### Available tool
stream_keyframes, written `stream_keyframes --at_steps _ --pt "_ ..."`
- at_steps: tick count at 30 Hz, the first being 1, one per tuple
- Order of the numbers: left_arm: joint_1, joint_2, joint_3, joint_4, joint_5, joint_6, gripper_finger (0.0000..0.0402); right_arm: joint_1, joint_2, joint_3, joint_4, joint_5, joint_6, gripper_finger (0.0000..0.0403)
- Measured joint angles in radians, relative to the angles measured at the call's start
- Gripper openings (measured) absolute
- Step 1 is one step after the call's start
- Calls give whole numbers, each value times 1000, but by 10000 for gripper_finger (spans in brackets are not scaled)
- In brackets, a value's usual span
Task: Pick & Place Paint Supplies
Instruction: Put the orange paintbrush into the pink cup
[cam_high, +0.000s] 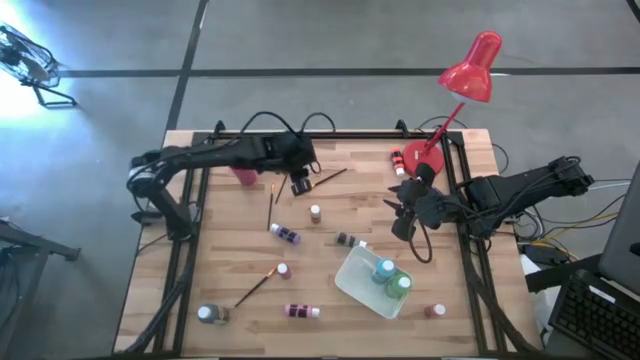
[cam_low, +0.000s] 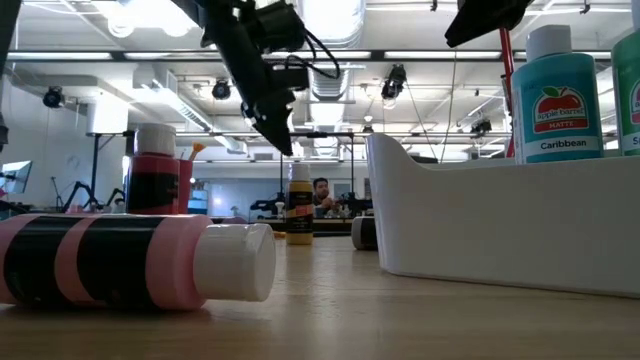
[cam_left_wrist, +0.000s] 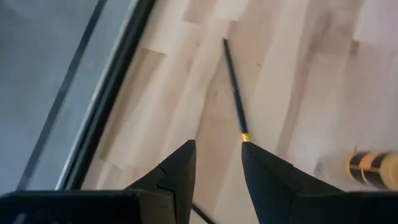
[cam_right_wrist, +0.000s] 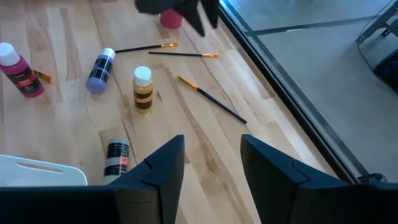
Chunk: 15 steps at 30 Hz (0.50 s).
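Note:
Small white-capped paint bottles and thin brushes lie scattered on the wooden table (cam_high: 220, 250). A dark-handled brush (cam_left_wrist: 234, 87) lies near the far edge, also seen in the high view (cam_high: 331, 178). My left gripper (cam_left_wrist: 217, 144) hovers open just above its gold-ferruled end, clear of the table in the low view (cam_low: 275, 125). My right gripper (cam_right_wrist: 211, 143) waits open and empty at the right (cam_high: 398, 212). Two teal and green bottles (cam_high: 392, 278) stand in a white tray (cam_high: 355, 285).
A red desk lamp (cam_high: 470, 70) stands at the far right corner. A purple bottle (cam_high: 285, 235), an upright yellow-banded bottle (cam_high: 316, 213), a dark bottle (cam_high: 348, 240) and two more brushes (cam_high: 270, 207) (cam_high: 257, 287) lie mid-table. A pink bottle (cam_low: 130, 262) lies at the near edge.

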Motion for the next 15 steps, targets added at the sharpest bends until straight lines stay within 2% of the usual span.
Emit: stream_keyframes --at_steps 15 --pt "-11 22 -208 169 61 -69 135 0 0 0 1 1 0 173"
